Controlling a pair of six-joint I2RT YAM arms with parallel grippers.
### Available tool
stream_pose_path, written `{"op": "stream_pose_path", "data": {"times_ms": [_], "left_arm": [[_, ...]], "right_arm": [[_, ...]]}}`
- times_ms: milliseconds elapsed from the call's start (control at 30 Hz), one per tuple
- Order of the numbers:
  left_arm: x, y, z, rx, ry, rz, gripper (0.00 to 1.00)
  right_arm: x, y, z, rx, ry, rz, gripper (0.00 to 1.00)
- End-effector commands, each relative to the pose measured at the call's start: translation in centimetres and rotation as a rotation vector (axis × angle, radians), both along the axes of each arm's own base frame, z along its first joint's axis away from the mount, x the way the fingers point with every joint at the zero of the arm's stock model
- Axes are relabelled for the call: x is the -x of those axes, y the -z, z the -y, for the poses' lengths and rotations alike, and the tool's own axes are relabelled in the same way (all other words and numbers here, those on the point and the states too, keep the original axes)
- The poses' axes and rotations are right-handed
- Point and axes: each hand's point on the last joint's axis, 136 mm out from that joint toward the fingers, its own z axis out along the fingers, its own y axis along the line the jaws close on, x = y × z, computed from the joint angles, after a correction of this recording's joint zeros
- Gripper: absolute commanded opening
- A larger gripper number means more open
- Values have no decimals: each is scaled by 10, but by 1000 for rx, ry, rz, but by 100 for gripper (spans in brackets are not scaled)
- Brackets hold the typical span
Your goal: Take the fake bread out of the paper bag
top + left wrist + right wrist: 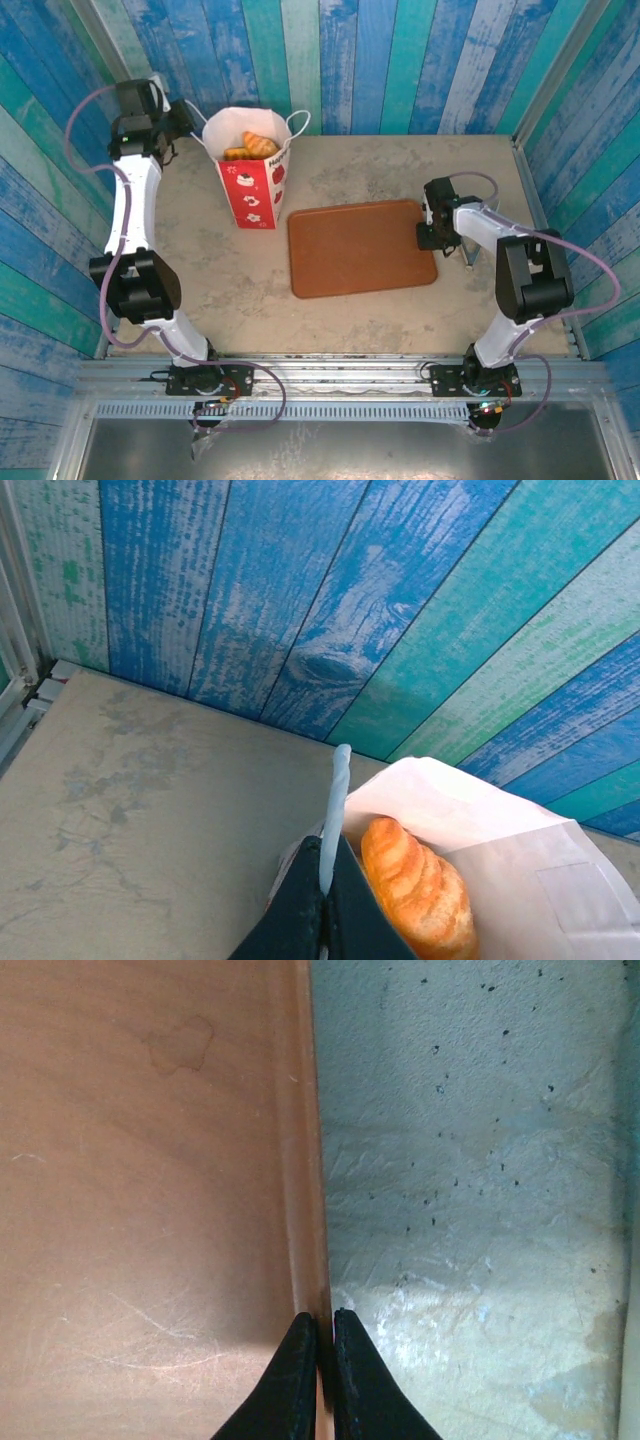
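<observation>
Upper left of the top view: the paper bag (pixel 255 190) stands open with croissants (pixel 252 147) inside, likely light, stiff, slippery plastic, best pinched across the ridged middle; the left gripper (pixel 328 885) pinches its loop handle (pixel 338 800), the right gripper (pixel 322 1335) clamps the brown tray (pixel 360 247) rim

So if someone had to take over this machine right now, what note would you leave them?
The left gripper is shut on the thin white handle of the paper bag.
The right gripper is shut on the right edge of the brown tray.
The bag stands upright and open at the far left of the table, with the fake bread inside it.
Done: no bread is out yet.
Left: lift every piece out of the bag.
</observation>
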Motion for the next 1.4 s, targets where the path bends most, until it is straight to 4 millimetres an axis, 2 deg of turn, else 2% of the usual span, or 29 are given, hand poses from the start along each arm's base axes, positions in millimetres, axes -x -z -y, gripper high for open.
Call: {"op": "stream_pose_path", "data": {"times_ms": [0,200,333,367,500,567,633,767,900,1200,1367], "left_arm": [[16,-40,10,1,45,95,0],[22,-35,25,31,128,94,7],[25,-27,32,52,165,81,21],[26,-26,33,56,167,78,27],[30,-23,33,52,166,71,44],[33,-24,34,51,170,81,45],[34,-24,36,54,179,89,48],[37,-23,37,51,182,77,60],[44,-23,34,45,163,77,72],[68,-43,35,43,140,147,89],[77,-46,36,35,136,160,98]], "right_arm": [[-25,-3,7,-4,39,42,9],[-59,-7,6,-27,60,76,9],[-75,-5,4,-37,65,75,10],[-78,-4,3,-38,69,73,10],[-84,0,3,-45,95,77,10],[-87,0,10,-22,139,88,10],[-91,0,6,-47,137,96,11],[-89,7,9,-21,119,62,12],[-83,3,16,-19,144,68,11],[-72,7,17,-67,206,74,10],[-75,8,13,-106,222,95,10]]}}
